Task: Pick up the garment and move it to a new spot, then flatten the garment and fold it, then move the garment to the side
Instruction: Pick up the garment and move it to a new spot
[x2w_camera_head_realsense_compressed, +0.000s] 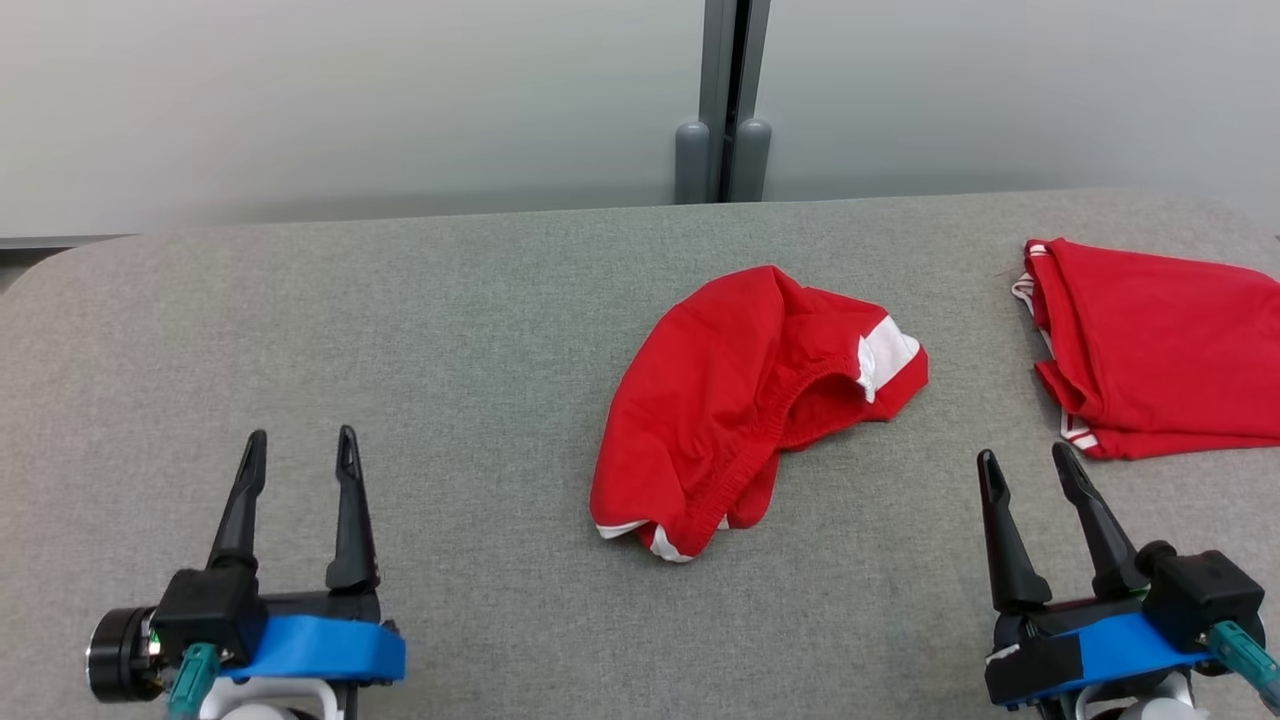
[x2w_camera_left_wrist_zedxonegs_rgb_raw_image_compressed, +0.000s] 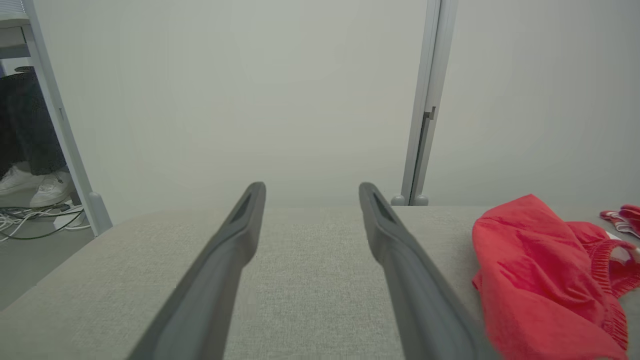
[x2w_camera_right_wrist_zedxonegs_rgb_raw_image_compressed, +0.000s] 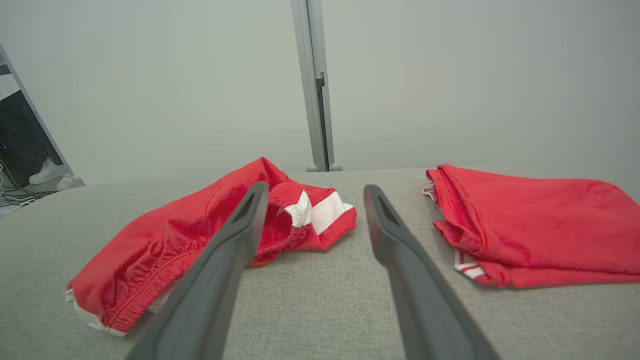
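Note:
A crumpled red garment (x2w_camera_head_realsense_compressed: 740, 400) with white trim and an elastic waistband lies bunched at the middle of the grey padded table (x2w_camera_head_realsense_compressed: 400, 330). It also appears at the right of the left wrist view (x2w_camera_left_wrist_zedxonegs_rgb_raw_image_compressed: 540, 280) and left of centre in the right wrist view (x2w_camera_right_wrist_zedxonegs_rgb_raw_image_compressed: 200, 235). My left gripper (x2w_camera_head_realsense_compressed: 300, 450) moves open above the table at the lower left, well to the left of the garment, nothing between its fingers (x2w_camera_left_wrist_zedxonegs_rgb_raw_image_compressed: 225, 265). My right gripper (x2w_camera_head_realsense_compressed: 1025, 462) is open above the table at the lower right, to the right of the garment, with its fingers (x2w_camera_right_wrist_zedxonegs_rgb_raw_image_compressed: 400, 255) empty.
A second red garment (x2w_camera_head_realsense_compressed: 1150, 345), folded flat, lies at the table's right edge and shows in the right wrist view (x2w_camera_right_wrist_zedxonegs_rgb_raw_image_compressed: 530, 225). A pale wall with a grey post (x2w_camera_head_realsense_compressed: 725, 100) stands behind the table. Someone's white shoes (x2w_camera_left_wrist_zedxonegs_rgb_raw_image_compressed: 35, 185) and floor cables show past the left edge.

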